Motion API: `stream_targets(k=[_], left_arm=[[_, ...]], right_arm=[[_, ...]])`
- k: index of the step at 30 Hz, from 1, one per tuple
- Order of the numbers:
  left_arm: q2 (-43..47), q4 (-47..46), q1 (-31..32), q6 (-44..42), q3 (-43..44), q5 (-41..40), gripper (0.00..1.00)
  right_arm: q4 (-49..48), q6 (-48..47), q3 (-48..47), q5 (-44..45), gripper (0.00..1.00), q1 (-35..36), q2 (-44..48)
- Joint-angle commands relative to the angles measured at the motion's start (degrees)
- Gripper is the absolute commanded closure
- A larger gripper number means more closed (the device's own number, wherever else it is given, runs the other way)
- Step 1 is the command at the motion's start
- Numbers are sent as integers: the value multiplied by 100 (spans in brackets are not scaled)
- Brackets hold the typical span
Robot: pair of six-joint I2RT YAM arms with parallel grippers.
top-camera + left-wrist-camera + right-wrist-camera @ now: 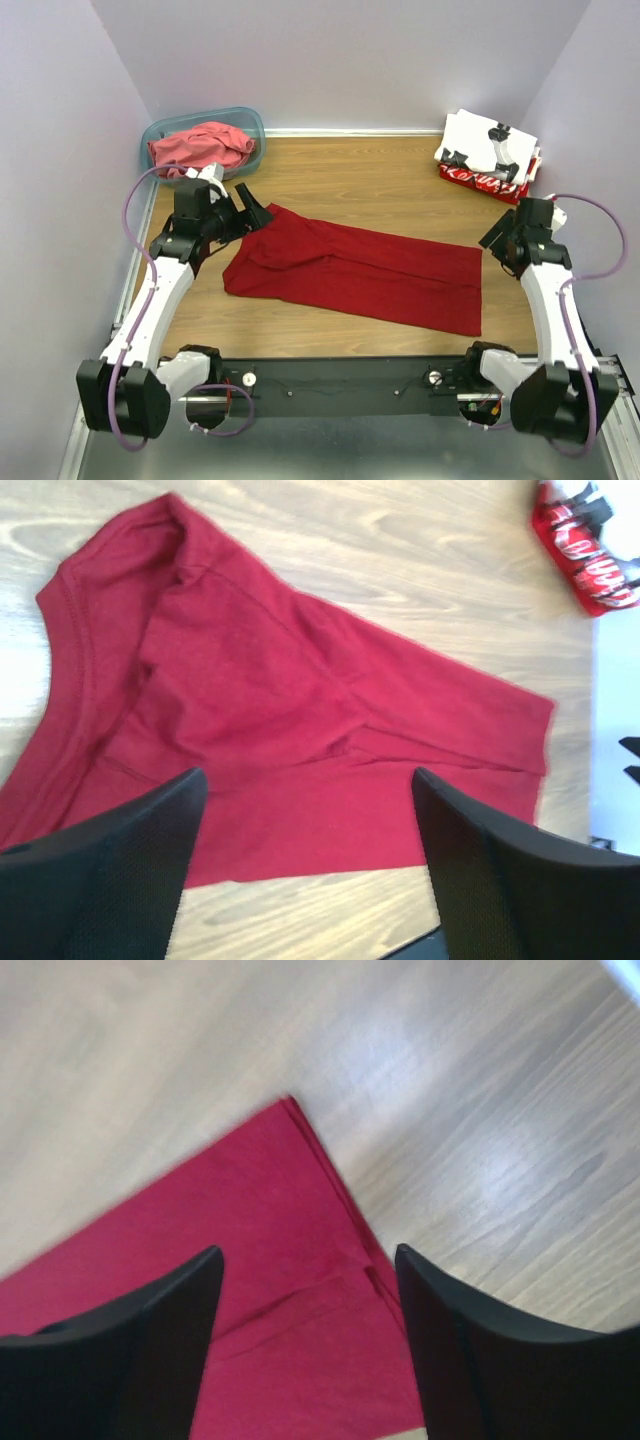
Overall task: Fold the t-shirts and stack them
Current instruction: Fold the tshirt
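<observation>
We see a wood-grain table point(400, 180) boxed in by lilac walls point(350, 60). The deep red t-shirt point(370, 270) lies at centre, folded lengthwise. At upper right, the white printed t-shirt point(490, 140) sits on the red lettered t-shirt point(585, 565); we cannot read its white script. At upper left, a teal tub point(255, 125) holds the coral t-shirt point(200, 148). The left gripper point(308, 780) and right gripper point(308, 1252) have their jaws apart over the deep red t-shirt's two ends.

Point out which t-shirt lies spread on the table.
The plain deep red t-shirt, flat at mid-table. The coral one is bunched in the teal tub; the white printed one sits folded at the far right corner.
</observation>
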State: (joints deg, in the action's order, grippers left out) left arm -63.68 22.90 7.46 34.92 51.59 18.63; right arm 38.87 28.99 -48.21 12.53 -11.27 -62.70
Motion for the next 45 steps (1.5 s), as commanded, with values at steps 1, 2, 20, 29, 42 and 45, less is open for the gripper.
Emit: stream_targets(k=[1, 2, 20, 29, 42, 45], left_arm=[[321, 330, -43, -29, 201, 35, 7], [269, 286, -52, -46, 219, 53, 7], [-3062, -1182, -87, -917, 1599, -624, 17], [-4143, -1384, -79, -881, 2240, -633, 22], [-4820, -1340, 62, -820, 2505, -782, 31], [-4917, -1340, 88, -811, 2479, -878, 33]], right_arm=[[7, 54, -14, 250, 20, -7, 626], [-63, 19, 13, 189, 19, -16, 636], [-916, 80, -409, -226, 29, -16, -1851], [-1250, -43, -497, -155, 32, -77, -2501], [-1646, 63, -558, -638, 46, -148, -3248], [-1655, 63, -593, -647, 49, -148, -3319]])
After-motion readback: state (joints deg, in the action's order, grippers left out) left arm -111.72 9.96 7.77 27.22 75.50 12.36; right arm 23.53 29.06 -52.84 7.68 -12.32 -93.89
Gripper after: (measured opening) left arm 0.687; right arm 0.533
